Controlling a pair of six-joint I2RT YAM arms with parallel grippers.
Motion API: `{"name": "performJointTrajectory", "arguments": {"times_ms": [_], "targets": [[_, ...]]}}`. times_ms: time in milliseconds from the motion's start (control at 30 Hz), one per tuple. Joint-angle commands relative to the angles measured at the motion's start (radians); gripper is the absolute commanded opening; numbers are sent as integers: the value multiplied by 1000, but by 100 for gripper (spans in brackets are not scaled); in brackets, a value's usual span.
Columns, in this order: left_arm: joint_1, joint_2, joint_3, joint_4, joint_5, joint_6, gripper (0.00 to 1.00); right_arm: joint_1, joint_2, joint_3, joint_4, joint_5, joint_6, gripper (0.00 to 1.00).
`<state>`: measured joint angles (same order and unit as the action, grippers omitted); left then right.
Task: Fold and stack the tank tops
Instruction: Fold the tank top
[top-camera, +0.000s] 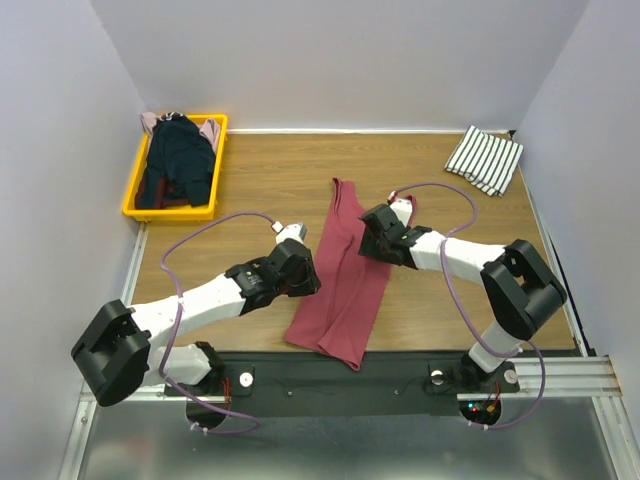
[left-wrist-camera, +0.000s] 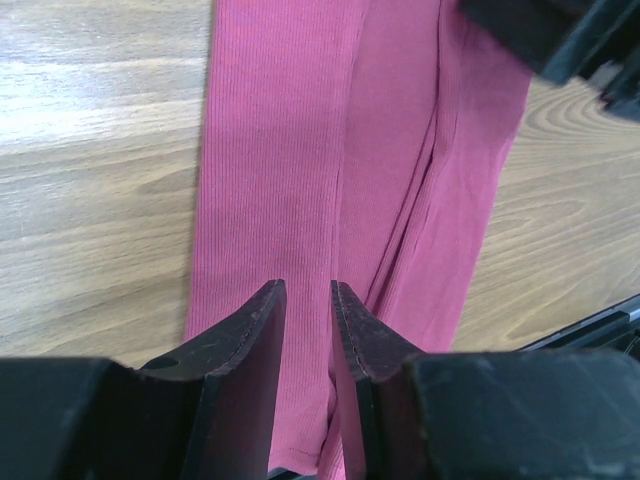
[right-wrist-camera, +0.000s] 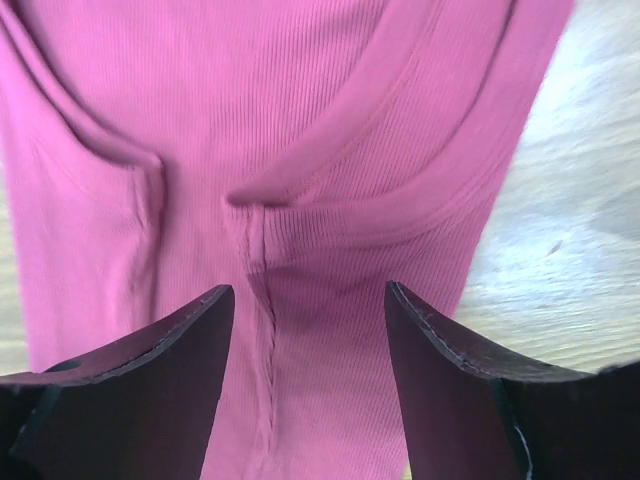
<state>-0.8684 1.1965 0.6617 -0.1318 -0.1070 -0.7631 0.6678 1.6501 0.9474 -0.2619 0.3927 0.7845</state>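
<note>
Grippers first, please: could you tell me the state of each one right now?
Left gripper: jaws slightly open, holding nothing, over the dark red tank top.
Right gripper: open, holding nothing.

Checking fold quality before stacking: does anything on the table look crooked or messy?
The dark red ribbed tank top is folded lengthwise but lies slanted across the wooden table, and its near hem flares wider than the rest. A pale pink garment hangs over the far rim of the yellow plastic bin.

Tank tops — red (top-camera: 345, 285), striped (top-camera: 484, 158), navy (top-camera: 180, 160), pink (top-camera: 211, 130), maroon — one yellow bin (top-camera: 170, 213), two arms (top-camera: 200, 300) (top-camera: 465, 256)
</note>
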Motion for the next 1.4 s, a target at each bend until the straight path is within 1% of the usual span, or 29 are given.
{"name": "performJointTrajectory", "arguments": {"times_ms": [0,200,233,400,467,800,1033,1167,1233,1367], "targets": [[3,-5,-24,52,10,16,36,-4,-49,17,13,81,39,68],[3,14,-34,67,20,19,35,3,-38,40,10,23,105,72],[3,14,-34,69,18,21,35,7,-23,53,9,31,119,72],[5,18,-37,78,16,27,35,26,25,100,6,58,131,80],[5,21,-36,80,21,30,35,30,43,123,0,60,127,82],[11,15,-40,80,23,36,34,42,154,152,-8,83,148,82],[14,5,-51,80,23,35,33,39,281,269,-39,107,50,77],[19,3,-54,83,24,33,33,23,344,327,-68,94,-66,71],[19,9,-50,86,27,33,33,9,379,373,-77,89,-146,71],[19,23,-43,93,20,27,33,-22,445,465,-96,95,-250,71]]}}
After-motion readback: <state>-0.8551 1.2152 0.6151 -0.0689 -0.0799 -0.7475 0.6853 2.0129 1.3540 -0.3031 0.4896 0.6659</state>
